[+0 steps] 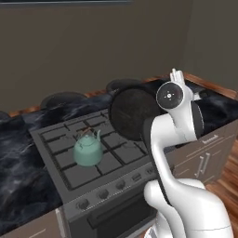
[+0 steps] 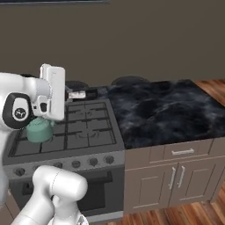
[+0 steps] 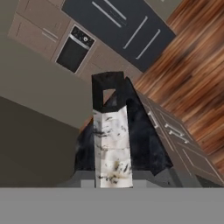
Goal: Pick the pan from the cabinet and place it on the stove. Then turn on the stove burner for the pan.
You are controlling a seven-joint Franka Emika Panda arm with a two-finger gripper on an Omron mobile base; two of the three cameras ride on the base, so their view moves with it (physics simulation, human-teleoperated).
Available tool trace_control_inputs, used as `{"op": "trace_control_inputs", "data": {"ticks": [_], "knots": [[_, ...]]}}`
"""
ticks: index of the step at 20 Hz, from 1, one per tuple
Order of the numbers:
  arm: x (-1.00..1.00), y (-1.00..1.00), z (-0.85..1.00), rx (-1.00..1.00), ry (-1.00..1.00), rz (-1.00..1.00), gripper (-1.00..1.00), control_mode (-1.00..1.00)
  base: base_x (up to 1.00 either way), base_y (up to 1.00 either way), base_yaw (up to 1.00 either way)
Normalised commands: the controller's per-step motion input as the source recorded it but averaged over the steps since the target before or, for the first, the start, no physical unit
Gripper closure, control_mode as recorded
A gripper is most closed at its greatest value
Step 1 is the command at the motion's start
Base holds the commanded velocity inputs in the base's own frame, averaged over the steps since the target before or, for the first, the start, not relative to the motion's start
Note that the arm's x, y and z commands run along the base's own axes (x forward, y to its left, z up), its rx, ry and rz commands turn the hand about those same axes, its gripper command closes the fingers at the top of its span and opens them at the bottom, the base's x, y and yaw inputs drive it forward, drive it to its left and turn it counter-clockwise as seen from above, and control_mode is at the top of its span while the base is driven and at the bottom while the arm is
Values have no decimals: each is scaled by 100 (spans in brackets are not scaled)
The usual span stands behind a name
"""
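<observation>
The round black pan (image 1: pixel 132 114) hangs tilted on edge above the right side of the stove (image 1: pixel 116 155), its flat face toward the left base view. My gripper (image 3: pixel 113 180) is shut on the pan's handle (image 3: pixel 111 131), a silvery bar with a black looped end. From the right, the handle (image 2: pixel 83 94) sticks out past the white hand (image 2: pixel 52 92) over the stove's (image 2: pixel 88 127) back right. A row of knobs (image 1: pixel 103 193) runs along the stove front. The cabinet is out of view.
A teal kettle (image 1: pixel 87 149) (image 2: pixel 38 131) stands on the stove's front left grate. Black marble counter (image 2: pixel 162 110) lies right of the stove above low drawer units (image 2: pixel 176 176). Dark round shapes (image 1: pixel 62 98) sit at the back by the wall.
</observation>
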Motion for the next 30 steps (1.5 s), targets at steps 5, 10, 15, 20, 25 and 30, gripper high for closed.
{"op": "trace_control_inputs", "data": {"ticks": [5,10,15,20,25,30], "knots": [[0,0,0,0,0,0,100,100,0,42,19],[0,0,0,0,0,0,100,100,0,53,21],[0,0,0,0,0,0,100,100,0,45,24],[0,0,0,0,0,0,100,100,4,26,27],[0,0,0,0,0,0,100,100,7,21,28],[0,0,0,0,0,0,100,100,8,11,27]]}}
